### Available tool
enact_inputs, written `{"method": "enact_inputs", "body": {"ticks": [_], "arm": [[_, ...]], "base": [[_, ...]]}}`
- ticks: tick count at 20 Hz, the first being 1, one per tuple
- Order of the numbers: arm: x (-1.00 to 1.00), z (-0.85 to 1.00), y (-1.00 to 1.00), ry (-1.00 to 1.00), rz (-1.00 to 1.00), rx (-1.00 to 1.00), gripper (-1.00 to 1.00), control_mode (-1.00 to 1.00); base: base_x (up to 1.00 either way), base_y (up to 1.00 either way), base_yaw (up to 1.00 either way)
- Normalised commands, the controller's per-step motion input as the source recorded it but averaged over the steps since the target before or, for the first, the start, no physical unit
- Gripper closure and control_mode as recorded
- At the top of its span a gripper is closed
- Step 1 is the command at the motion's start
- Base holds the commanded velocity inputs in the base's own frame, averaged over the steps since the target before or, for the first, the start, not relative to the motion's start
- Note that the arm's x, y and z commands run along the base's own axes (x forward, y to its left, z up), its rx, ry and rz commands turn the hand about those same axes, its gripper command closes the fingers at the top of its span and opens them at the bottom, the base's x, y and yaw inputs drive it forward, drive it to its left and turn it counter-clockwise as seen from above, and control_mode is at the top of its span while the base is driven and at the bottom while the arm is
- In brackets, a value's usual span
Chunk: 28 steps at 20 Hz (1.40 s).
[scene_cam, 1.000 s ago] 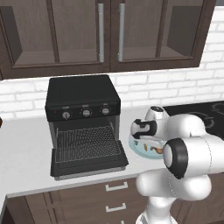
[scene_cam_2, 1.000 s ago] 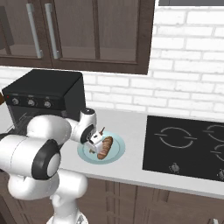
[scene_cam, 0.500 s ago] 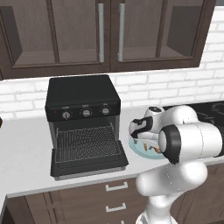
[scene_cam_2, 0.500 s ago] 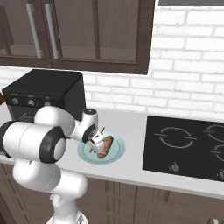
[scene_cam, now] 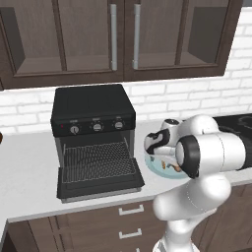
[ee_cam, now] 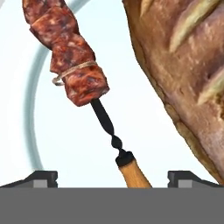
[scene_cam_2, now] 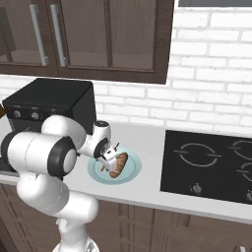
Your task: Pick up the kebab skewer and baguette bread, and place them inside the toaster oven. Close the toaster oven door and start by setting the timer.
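The kebab skewer [ee_cam: 74, 65] lies on a pale blue plate [ee_cam: 33, 109] with red-brown chunks, a dark twisted stem and a wooden handle. Beside it on the plate lies the golden-brown baguette bread [ee_cam: 188, 74] [scene_cam_2: 119, 163]. My gripper [ee_cam: 113, 177] [scene_cam_2: 107, 157] hangs low over the plate [scene_cam_2: 130, 172], open, its two tips standing either side of the skewer's handle end and holding nothing. Left of the plate [scene_cam: 157, 170] stands the black toaster oven [scene_cam: 93, 110]. The toaster oven door [scene_cam: 98, 184] is dropped open, showing the wire rack [scene_cam: 98, 160].
Three silver knobs [scene_cam: 97, 127] line the oven's front panel. A black cooktop [scene_cam_2: 211, 167] fills the counter to the right of the plate. Dark wall cabinets [scene_cam: 123, 37] hang above a white brick wall. My own elbow [scene_cam: 211, 155] bulks close over the plate's near side.
The arm's elbow has swung higher and closer to the plate, and the hand has sunk a little toward the skewer. The jaws stay open. Food and oven are unmoved.
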Motion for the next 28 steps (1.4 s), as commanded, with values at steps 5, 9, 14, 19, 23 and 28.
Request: {"method": "enact_inputs", "body": {"ticks": [5,9,14,19,23,28], "arm": [[0.0,-0.37,0.0,0.0,-0.05,0.0,1.0,-1.0],[-0.21,-0.26,0.0,0.0,-0.05,0.03,1.0,-1.0],[-0.32,-0.01,0.0,0.03,-0.02,0.06,1.0,-1.0],[-0.35,0.03,0.0,0.03,0.0,0.03,1.0,-1.0],[-0.37,0.59,0.0,0.0,0.0,0.0,1.0,-1.0],[-0.7,0.82,0.05,-0.01,0.0,0.0,1.0,-1.0]], "base": [[0.0,0.0,0.0],[0.0,0.0,0.0],[0.0,0.0,0.0],[0.0,0.0,0.0],[0.0,0.0,0.0],[0.0,0.0,0.0]]}}
